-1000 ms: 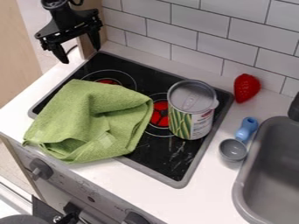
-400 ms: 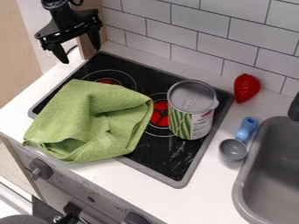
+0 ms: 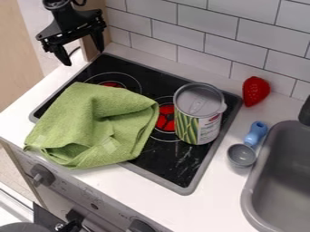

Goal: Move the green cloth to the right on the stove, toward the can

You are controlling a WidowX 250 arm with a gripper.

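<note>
Green terry-cloth towel (image 3: 97, 122): bunched and softly folded on the left part of the black glass cooktop (image 3: 172, 165), its lower edge draped past the grey rim onto the white counter (image 3: 212, 204).
Towel's lie: longer roughly on the diagonal, from upper right to lower left of the view; one corner at the top points towards the gripper's side.
Black two-finger gripper (image 3: 84, 58): at the upper left, fingers spread wide apart and pointing down, holding nothing.
Gripper to towel: the towel lies below it in the view and a little to the right, apart from it; how high the fingertips hang above the counter is hard to judge from this slant.
Silver food can with a green vegetable label (image 3: 198, 115): upright on the right of the cooktop, partly over a red burner mark, just beside the towel but not touching.
Red strawberry-shaped toy (image 3: 255, 90): on the counter by the white tiled wall (image 3: 205, 27), beyond the cooktop's back right corner.
Grey scoop with a blue handle (image 3: 242, 155): between cooktop and sink, handle towards the wall.
Grey sink (image 3: 247, 199): at the right edge.
</note>
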